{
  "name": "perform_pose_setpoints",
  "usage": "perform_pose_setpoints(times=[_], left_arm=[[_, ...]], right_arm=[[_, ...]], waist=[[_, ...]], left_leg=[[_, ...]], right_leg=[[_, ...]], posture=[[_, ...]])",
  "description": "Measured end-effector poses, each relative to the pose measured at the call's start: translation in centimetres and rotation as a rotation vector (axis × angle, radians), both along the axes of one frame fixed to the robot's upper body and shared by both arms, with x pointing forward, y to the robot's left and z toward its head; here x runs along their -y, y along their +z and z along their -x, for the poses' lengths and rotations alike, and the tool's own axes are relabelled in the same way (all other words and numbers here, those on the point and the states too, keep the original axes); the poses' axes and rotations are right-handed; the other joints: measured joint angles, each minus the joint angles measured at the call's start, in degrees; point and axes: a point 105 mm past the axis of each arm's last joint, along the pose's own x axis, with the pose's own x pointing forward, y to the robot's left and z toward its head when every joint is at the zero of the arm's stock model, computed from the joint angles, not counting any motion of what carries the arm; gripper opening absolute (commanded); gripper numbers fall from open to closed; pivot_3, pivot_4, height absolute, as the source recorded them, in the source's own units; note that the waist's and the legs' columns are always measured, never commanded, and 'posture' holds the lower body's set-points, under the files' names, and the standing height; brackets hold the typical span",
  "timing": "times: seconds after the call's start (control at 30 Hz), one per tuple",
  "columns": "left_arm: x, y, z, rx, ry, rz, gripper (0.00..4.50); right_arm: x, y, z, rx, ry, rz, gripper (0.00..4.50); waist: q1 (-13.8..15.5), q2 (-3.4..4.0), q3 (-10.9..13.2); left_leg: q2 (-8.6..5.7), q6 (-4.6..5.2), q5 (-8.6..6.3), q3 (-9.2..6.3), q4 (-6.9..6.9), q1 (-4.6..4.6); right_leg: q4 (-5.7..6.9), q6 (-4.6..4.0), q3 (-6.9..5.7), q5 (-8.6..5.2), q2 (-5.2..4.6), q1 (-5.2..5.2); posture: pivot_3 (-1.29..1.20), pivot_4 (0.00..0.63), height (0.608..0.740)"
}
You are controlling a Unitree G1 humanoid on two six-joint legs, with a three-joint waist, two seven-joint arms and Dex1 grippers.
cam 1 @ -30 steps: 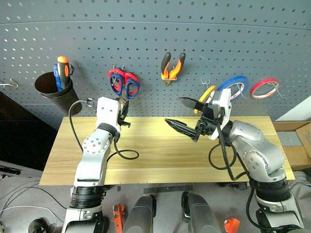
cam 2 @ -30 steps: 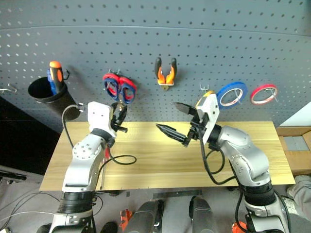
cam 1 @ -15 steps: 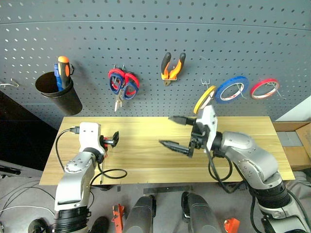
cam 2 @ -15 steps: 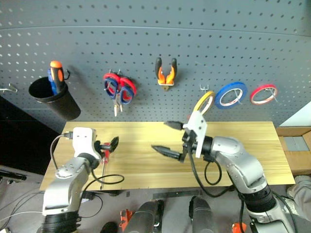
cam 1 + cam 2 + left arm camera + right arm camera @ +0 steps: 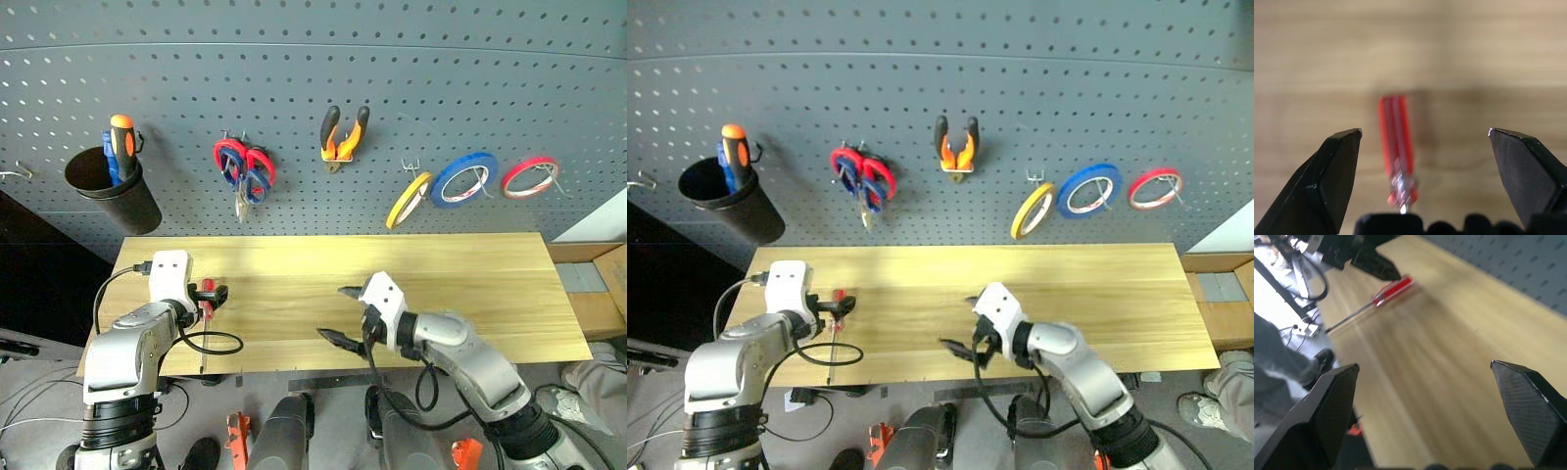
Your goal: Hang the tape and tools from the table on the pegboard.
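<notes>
Three task items already hang on the pegboard: the blue-handled scissors, sharing a hook with a red-handled pair, left of the pliers; the yellow tape hangs right of the pliers, beside the blue tape ring and red tape ring. On the counter below the pegboard lies a red-handled screwdriver, directly under the scissors. The left end effector hovers over its handle with jaws spread wide, empty; the right end effector hangs low over the counter's front edge below the pliers, also open and empty. Judging by looks, the screwdriver is light and rigid, its handle apt to roll; the ribbed handle's middle seems the safest hold. Far left on the pegboard, a black cup holds an orange-handled tool and something blue.
</notes>
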Motion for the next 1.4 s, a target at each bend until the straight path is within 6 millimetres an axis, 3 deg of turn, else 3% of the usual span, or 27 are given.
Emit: perform_pose_setpoints(times=[0.3,0.57,0.67,0.97,1.03,1.1,1.27,1.4], left_arm=[[-1.0,-1.7,-0.5,-0.094,0.067,0.047,4.47],[-0.1,-3.9,-1.7,-0.164,0.039,0.093,4.47],[0.0,-4.0,-2.0,-0.156,0.032,0.077,3.91],[-0.5,-4.0,-1.4,-0.164,0.038,0.056,0.79],[-0.3,-4.0,-0.8,-0.151,0.017,0.055,0.76],[0.7,-2.2,-0.2,-0.033,-0.081,0.031,0.76],[4.6,4.8,1.2,0.343,-0.32,-0.055,0.76],[6.9,6.2,4.0,0.495,-0.418,-0.008,0.76]], right_arm=[[-0.1,0.0,-0.2,0.021,-0.015,0.017,4.5],[0.4,0.1,0.1,0.025,-0.025,0.036,4.5],[0.6,-0.2,0.3,0.014,-0.032,0.049,4.5],[0.6,0.0,0.3,0.013,-0.034,0.049,4.5],[0.5,0.4,0.1,0.02,-0.028,0.041,4.5],[0.3,1.9,0.4,0.016,0.017,-0.014,4.5],[-0.5,7.3,1.1,0.091,0.134,-0.181,4.5],[-0.7,10.6,1.8,0.144,0.214,-0.28,4.5]], waist=[[0.1,-0.01,0.0],[-0.2,0.0,0.2],[-0.2,0.06,0.3],[-0.3,0.06,0.3],[-0.4,0.05,0.4],[-0.6,-0.16,0.9],[-0.1,-0.07,1.0],[-0.1,0.1,1.1]], left_leg=[[-0.02,-0.01,0.0,-0.01,-0.02,0.09],[0.0,-0.01,-0.01,0.0,-0.03,0.09],[0.01,-0.01,-0.01,0.0,-0.04,0.09],[0.0,0.0,-0.01,0.0,-0.04,0.09],[0.01,0.0,-0.01,0.0,-0.06,0.08],[0.05,-0.02,-0.02,-0.01,-0.07,0.03],[0.06,-0.03,-0.04,-0.05,-0.12,-0.02],[0.05,0.01,-0.07,-0.02,-0.21,-0.02]], right_leg=[[-0.01,0.01,-0.03,0.0,0.0,0.06],[-0.01,0.0,-0.01,0.0,-0.01,0.05],[0.0,0.0,-0.01,0.0,-0.01,0.05],[-0.03,0.01,0.0,0.0,-0.02,0.05],[-0.05,0.01,0.02,0.0,-0.02,0.05],[-0.07,0.0,0.01,0.0,-0.03,0.01],[-0.25,-0.01,-0.01,0.0,-0.06,0.05],[-0.31,-0.05,-0.03,-0.03,-0.11,0.03]], posture=[[0.03,0.336,0.74],[0.0,0.354,0.74],[0.0,0.357,0.74],[0.0,0.351,0.74],[0.01,0.348,0.74],[0.01,0.347,0.74],[0.03,0.343,0.74],[0.06,0.323,0.74]])
